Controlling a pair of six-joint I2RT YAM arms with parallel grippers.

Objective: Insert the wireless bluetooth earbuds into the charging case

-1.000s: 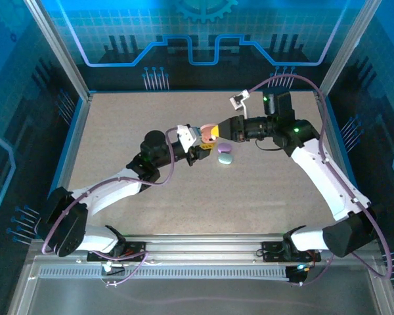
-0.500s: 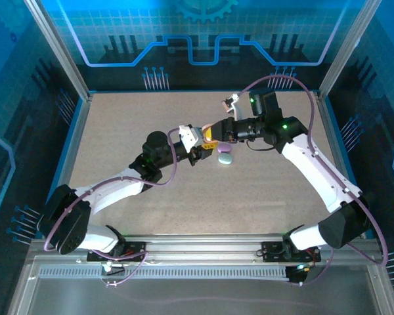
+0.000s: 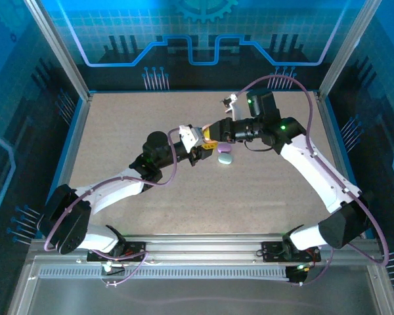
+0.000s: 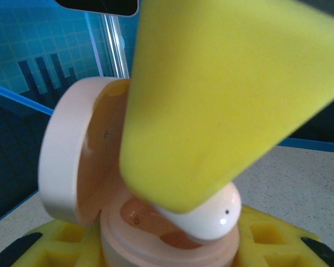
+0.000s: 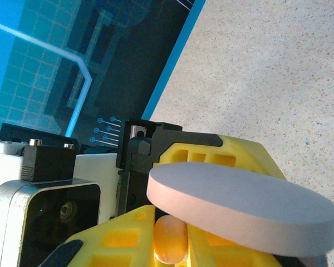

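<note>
Over the last second the right gripper (image 3: 211, 136) has been carried a little toward the left of the top view, so that more of the pink charging case (image 4: 61, 167) is covered by its yellow fingertip. The right arm's elbow (image 3: 284, 126) has been swung leftward and upward in the frame, its white wrist bracket (image 3: 230, 102) has been moved left, and the purple cable's loop has been shifted left. The left gripper (image 3: 200, 152) has been nudged slightly to the right. Nearly all of this was completed within the first half second.
</note>
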